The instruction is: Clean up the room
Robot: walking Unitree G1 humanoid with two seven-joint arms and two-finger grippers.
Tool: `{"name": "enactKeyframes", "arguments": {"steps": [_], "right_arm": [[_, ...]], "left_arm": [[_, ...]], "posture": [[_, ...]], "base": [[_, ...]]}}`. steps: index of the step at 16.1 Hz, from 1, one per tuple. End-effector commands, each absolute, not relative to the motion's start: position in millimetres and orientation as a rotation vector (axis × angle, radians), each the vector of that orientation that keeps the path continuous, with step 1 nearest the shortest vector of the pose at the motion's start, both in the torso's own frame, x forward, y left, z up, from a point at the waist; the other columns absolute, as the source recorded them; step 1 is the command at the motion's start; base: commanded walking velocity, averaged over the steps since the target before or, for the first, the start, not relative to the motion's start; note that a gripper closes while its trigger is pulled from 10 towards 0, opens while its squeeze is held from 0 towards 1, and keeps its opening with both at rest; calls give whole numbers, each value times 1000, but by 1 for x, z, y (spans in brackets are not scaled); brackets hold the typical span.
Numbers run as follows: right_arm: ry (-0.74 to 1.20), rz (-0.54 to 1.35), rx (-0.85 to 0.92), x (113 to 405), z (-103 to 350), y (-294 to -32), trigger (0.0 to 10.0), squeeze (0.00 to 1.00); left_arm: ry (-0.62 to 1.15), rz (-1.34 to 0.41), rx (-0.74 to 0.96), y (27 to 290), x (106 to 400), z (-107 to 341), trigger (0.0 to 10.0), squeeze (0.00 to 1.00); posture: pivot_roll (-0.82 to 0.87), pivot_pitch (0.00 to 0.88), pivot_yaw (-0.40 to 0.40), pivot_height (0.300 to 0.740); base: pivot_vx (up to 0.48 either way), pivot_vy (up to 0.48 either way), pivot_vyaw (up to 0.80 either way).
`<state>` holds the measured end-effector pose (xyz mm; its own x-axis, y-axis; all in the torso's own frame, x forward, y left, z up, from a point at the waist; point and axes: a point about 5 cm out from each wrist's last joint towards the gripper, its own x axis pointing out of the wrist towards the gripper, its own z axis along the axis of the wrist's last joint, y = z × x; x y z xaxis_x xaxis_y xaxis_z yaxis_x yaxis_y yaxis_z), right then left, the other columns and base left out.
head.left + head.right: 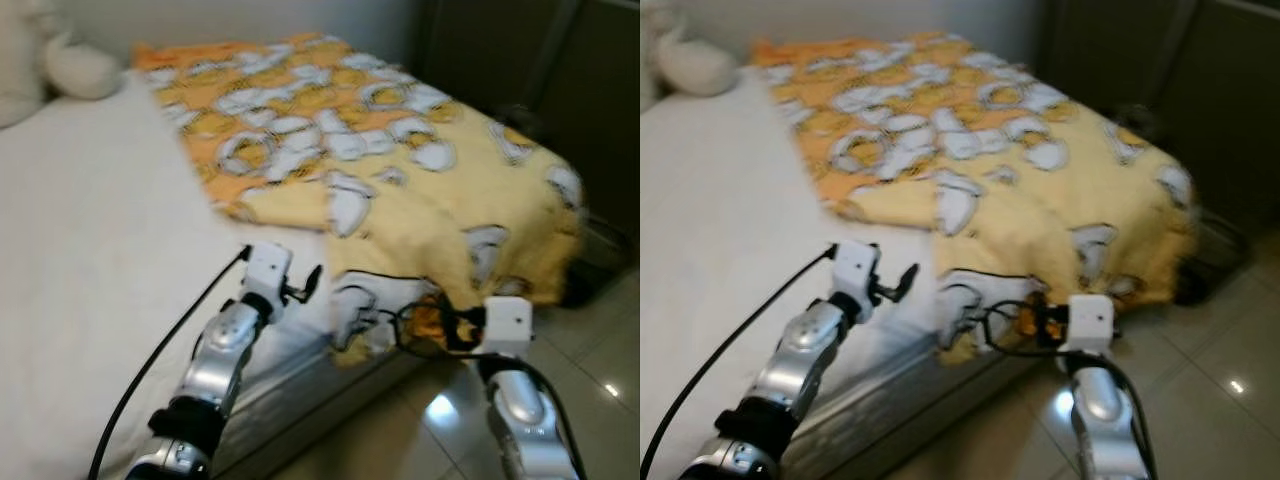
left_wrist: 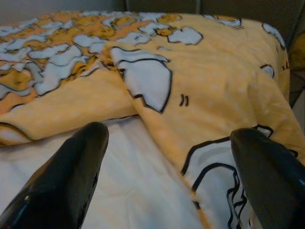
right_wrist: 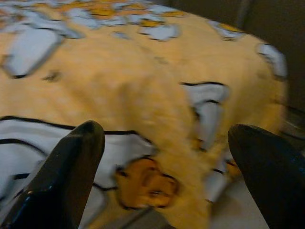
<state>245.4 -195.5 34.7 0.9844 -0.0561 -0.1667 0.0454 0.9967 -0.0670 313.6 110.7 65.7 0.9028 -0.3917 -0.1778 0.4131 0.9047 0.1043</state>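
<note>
A yellow blanket (image 1: pixel 400 170) printed with white and orange cartoon shapes covers the far and right part of the bed, and its crumpled corner (image 1: pixel 390 310) hangs over the bed's near edge. My left gripper (image 1: pixel 310 280) hovers over the white sheet (image 1: pixel 90 250) just short of the blanket's edge. It is open, with both black fingers (image 2: pixel 81 162) spread and nothing between them. My right gripper (image 1: pixel 440 325) is at the hanging corner, also open, and the blanket (image 3: pixel 143 95) lies just ahead of its fingers (image 3: pixel 71 162).
A cream plush toy (image 1: pixel 80 70) lies at the bed's far left. Dark cabinet doors (image 1: pixel 560 80) stand to the right. Glossy tiled floor (image 1: pixel 600 350) runs along the bed's right side, with a dark object (image 1: pixel 580 290) at the bed's corner.
</note>
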Motion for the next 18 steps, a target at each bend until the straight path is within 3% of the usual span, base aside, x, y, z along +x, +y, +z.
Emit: {"name": "enactKeyframes", "arguments": {"steps": [1, 6, 11, 14, 16, 18], "right_arm": [[178, -35, -62, 246, 33, -188, 10000, 0], [169, -43, -68, 237, 35, -193, 10000, 0], [201, -12, -82, 217, 33, -191, 10000, 0], [206, 101, -108, 190, 40, -179, 10000, 0], [218, 136, -114, 178, 41, -174, 10000, 0], [272, 151, -109, 148, 44, -172, 10000, 0]], "left_arm": [[202, -364, 174, 120, 319, 61, 10000, 0], [260, -232, 78, 128, 324, 53, 10000, 0], [444, -307, 74, 89, 321, 28, 10000, 0], [363, -324, 65, 61, 333, 49, 10000, 0], [329, -312, 72, 58, 337, 56, 10000, 0], [317, -268, 137, 62, 335, 52, 10000, 0]], "posture": [[11, 0, 17, 740], [-31, 0, 25, 740], [-93, 2, -16, 740], [-179, 95, -39, 740], [-198, 115, -40, 740], [-245, 209, -64, 740]], "base": [[0, 0, -681], [0, 0, 0], [0, 0, 0], [0, 0, 0], [0, 0, 0], [0, 0, 0]]}}
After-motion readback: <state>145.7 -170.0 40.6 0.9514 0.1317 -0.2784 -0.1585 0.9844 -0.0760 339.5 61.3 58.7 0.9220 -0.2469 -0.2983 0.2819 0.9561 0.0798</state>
